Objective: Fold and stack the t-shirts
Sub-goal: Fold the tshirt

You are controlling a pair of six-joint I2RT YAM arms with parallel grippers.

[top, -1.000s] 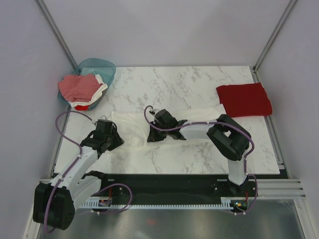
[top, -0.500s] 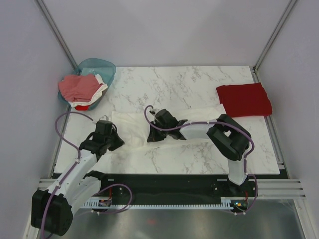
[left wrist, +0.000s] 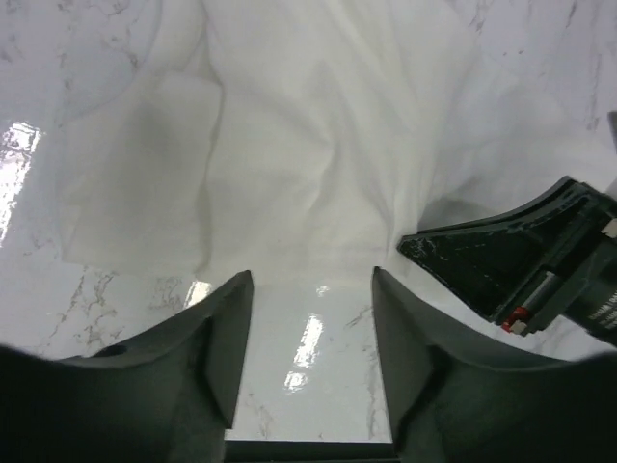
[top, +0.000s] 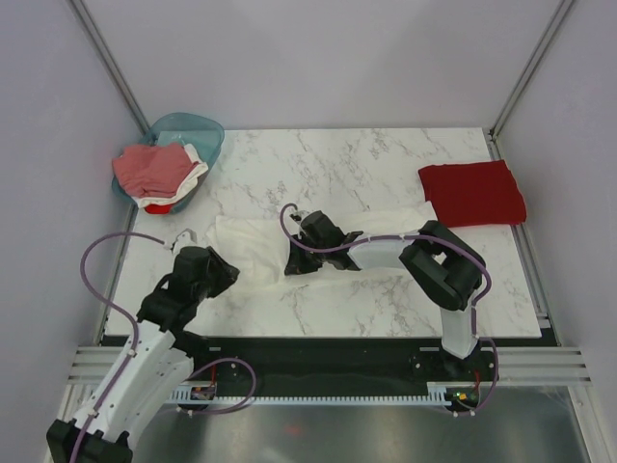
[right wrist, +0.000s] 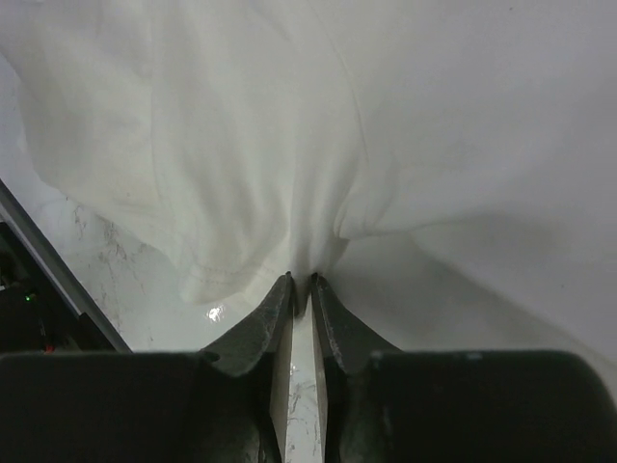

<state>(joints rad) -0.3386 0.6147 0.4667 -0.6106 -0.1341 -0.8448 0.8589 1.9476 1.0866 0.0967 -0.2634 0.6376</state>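
A white t-shirt (top: 253, 243) lies spread across the middle of the marble table, bunched at its near edge. My right gripper (top: 292, 262) is shut on a pinch of its fabric; in the right wrist view the jaws (right wrist: 301, 282) are closed on a gathered fold of the white shirt (right wrist: 386, 116). My left gripper (top: 220, 275) is open and empty, raised over the shirt's left part. The white shirt (left wrist: 318, 145) fills the far half of that view. A folded dark red t-shirt (top: 472, 191) lies at the far right.
A teal plastic basket (top: 207, 128) at the far left corner holds pinkish-red (top: 149, 166) and white tees. The right gripper's black body (left wrist: 540, 256) shows at the right of the left wrist view. Frame posts stand at the back corners.
My left arm has lifted its gripper a little, still over the shirt's left part. The right arm has not moved.
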